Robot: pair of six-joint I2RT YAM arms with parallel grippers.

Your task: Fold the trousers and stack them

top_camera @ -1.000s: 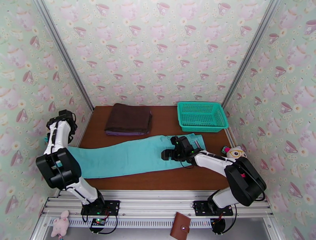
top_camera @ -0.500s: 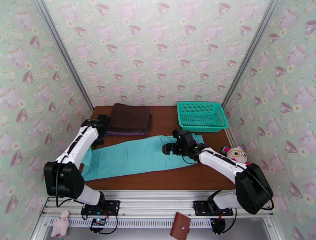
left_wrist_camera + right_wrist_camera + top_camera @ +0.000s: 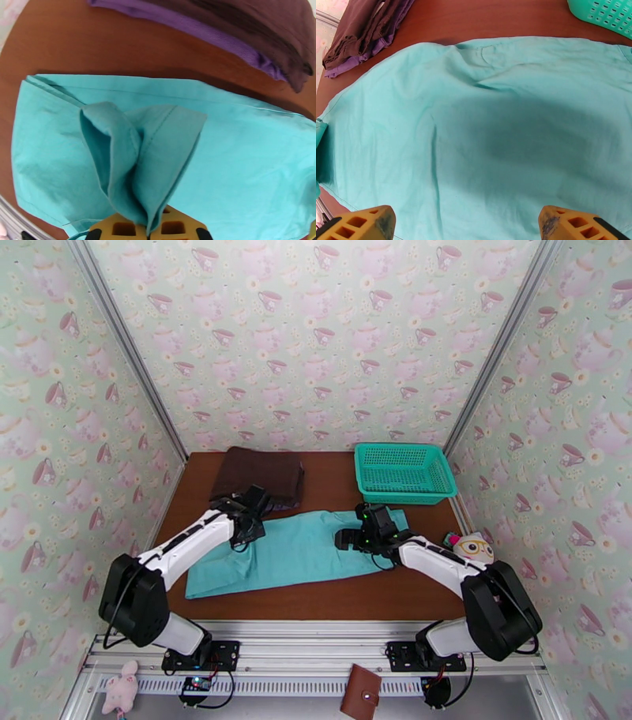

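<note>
Left claw [image 3: 150, 233] is pinched tight on a bunched end of the trousers [image 3: 300, 552], holding it up over the rest of the cloth. Right claw [image 3: 468, 225] is wide apart, just above the trousers. They lie across the tabletop [image 3: 332, 477], near the dark folded cloth [image 3: 259, 474].
</note>
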